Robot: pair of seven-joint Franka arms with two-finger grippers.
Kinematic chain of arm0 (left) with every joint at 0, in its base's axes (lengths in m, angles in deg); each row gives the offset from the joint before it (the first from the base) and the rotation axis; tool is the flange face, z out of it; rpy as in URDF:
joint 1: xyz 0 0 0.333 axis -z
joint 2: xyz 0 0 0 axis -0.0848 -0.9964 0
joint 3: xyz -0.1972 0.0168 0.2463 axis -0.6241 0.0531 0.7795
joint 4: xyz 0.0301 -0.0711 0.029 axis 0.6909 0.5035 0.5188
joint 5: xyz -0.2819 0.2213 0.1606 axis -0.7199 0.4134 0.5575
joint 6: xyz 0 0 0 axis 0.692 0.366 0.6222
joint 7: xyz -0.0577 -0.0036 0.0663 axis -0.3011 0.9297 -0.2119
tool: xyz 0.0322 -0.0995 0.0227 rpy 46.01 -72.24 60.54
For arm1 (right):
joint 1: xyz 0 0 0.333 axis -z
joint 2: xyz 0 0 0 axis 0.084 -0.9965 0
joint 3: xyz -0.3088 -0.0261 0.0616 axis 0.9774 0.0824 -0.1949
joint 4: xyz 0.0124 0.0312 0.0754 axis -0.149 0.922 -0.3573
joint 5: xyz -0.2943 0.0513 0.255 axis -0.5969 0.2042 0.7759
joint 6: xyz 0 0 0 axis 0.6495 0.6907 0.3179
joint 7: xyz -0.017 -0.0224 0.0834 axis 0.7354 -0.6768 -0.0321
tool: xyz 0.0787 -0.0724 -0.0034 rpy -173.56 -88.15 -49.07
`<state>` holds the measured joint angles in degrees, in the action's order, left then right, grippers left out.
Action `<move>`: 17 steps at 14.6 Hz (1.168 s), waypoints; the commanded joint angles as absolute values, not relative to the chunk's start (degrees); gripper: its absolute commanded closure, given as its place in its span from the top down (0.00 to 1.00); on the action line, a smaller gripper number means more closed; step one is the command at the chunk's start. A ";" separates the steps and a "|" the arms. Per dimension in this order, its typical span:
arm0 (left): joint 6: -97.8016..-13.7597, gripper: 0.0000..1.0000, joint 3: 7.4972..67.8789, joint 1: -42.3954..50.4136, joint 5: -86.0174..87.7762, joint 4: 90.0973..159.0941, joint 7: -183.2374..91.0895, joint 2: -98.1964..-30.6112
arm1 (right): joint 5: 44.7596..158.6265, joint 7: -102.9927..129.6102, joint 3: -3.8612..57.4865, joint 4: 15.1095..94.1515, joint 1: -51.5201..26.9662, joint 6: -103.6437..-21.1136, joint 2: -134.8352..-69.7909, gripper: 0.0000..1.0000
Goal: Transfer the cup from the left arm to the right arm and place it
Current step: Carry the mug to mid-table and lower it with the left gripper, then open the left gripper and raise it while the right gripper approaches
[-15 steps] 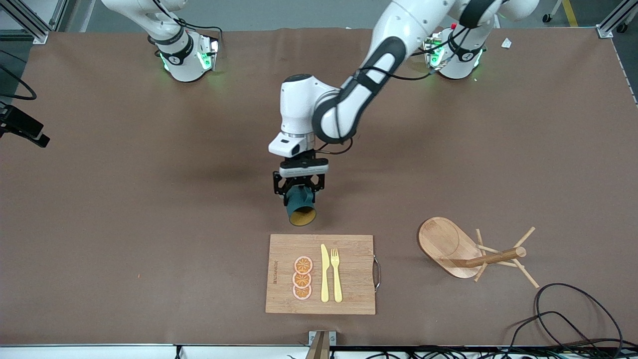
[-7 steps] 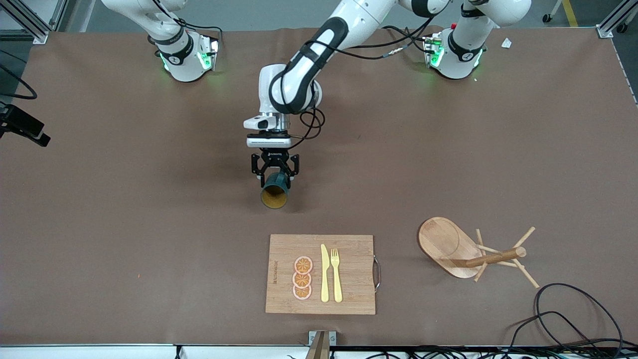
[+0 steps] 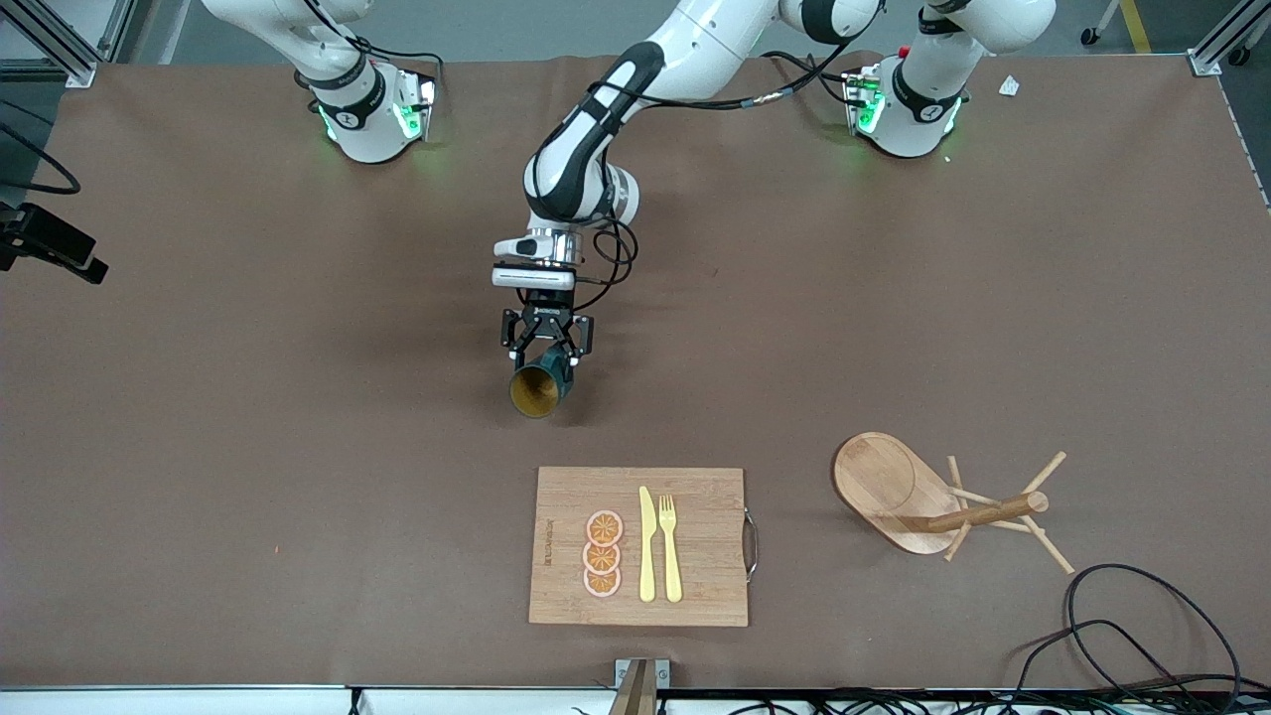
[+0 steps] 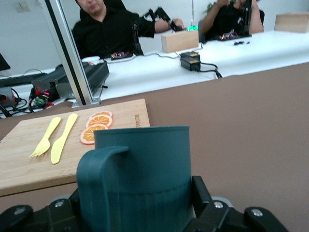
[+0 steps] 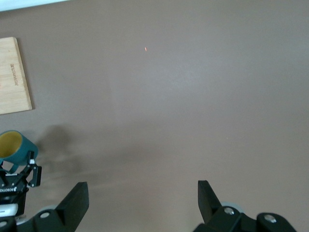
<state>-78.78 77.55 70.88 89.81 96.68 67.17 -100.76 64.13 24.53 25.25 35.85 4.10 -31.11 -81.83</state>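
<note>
Since a second ago, the left gripper [image 3: 545, 345] has swung the cup toward the right arm's end of the table and dipped lower. Its fingers [image 4: 200, 193] are clenched on the cup [image 3: 540, 386] near the base, mouth tipped toward the front camera, over bare table [image 3: 248, 417] farther back than the cutting board [image 3: 695, 541]. It looks like a stiff, glazed mug — light, probably slick and chippable — so I'd take it across the ribbed body, clear of the handle [image 4: 94, 179]. The right gripper [image 5: 140, 203] waits with fingers spread wide, holding nothing, high over bare table.
</note>
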 commanded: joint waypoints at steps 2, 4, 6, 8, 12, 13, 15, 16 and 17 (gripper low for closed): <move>-75.47 0.57 78.25 71.42 97.65 94.84 77.26 -103.90 | 64.14 24.76 25.14 35.94 4.21 -29.64 -81.49 1.00; -72.58 0.61 77.03 71.86 101.44 95.80 82.63 -104.52 | 64.14 24.76 24.88 36.03 3.68 -29.73 -81.49 1.00; -68.98 0.72 74.66 72.30 103.12 96.69 85.71 -104.44 | 64.14 24.76 24.88 36.12 2.45 -29.81 -81.57 1.00; -66.16 1.00 71.76 72.30 102.95 96.95 87.04 -103.91 | 64.41 24.84 24.88 36.29 2.19 -29.73 -81.57 1.00; -57.21 1.00 61.41 72.30 96.84 98.27 88.79 -102.42 | 64.41 24.93 24.88 36.38 1.92 -29.73 -81.57 1.00; -55.27 1.00 59.72 72.39 93.40 98.27 89.06 -101.63 | 64.41 24.85 24.88 36.81 2.01 -29.73 -81.57 1.00; -51.23 1.00 55.16 72.39 89.17 98.27 88.89 -99.09 | 64.67 25.02 24.88 37.26 2.01 -29.38 -81.57 1.00; -48.51 1.00 53.48 72.39 86.54 98.27 88.54 -97.51 | 64.67 25.02 24.88 37.52 1.92 -29.03 -81.57 1.00; -46.39 1.00 52.51 72.39 83.64 98.27 88.37 -96.10 | 64.67 25.11 24.88 37.78 1.83 -29.02 -81.57 1.00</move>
